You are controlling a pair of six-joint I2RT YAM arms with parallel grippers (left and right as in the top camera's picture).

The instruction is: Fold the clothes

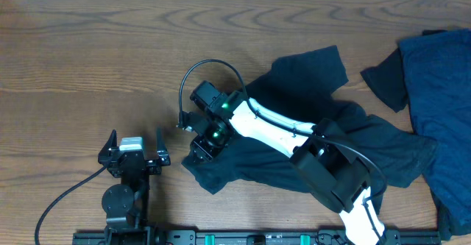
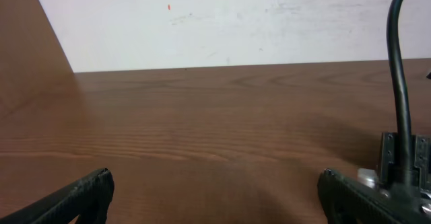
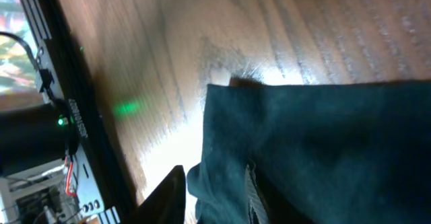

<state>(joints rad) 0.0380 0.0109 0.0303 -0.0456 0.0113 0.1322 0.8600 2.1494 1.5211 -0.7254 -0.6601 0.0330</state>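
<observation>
Two dark garments lie on the wooden table (image 1: 88, 61). The nearer one, a very dark teal-black T-shirt (image 1: 309, 76), is spread loosely across the middle, one short sleeve reaching toward the far side and its left hem bunched near the front edge. A navy-blue garment (image 1: 441, 105) is heaped at the right side, with the T-shirt's right end meeting it.

The right gripper (image 1: 199, 143) sits over the T-shirt's left edge, its white arm crossing the fabric from the lower right. The right wrist camera shows both dark fingers with the cloth's folded edge between them, but I cannot tell whether the jaws pinch the fabric or stand apart from it.

The left gripper (image 1: 135, 151) hovers over bare wood to the left of the T-shirt, clear of it, its fingers (image 2: 81, 196) spread wide with nothing between them. A black cable (image 2: 397, 62) loops up at the right of its wrist view.
</observation>
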